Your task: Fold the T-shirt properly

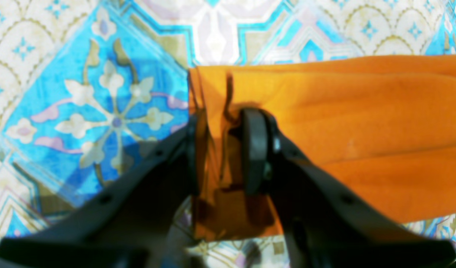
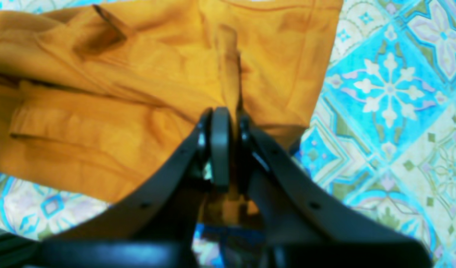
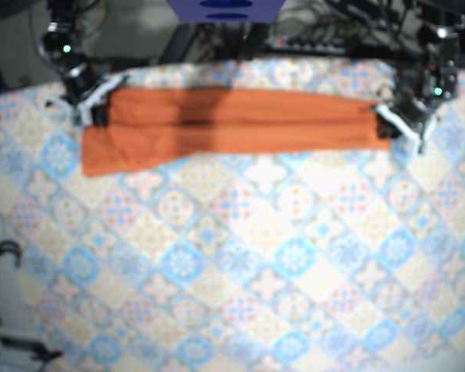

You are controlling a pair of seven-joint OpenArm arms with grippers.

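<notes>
Along the far edge of the table (image 3: pixel 240 256), the orange T-shirt (image 3: pixel 232 120) is held stretched as a long band, its ends clamped by the left gripper (image 1: pixel 223 152) and right gripper (image 2: pixel 231 149); fabric is judged light and limp, best gripped at bunched corners.
</notes>
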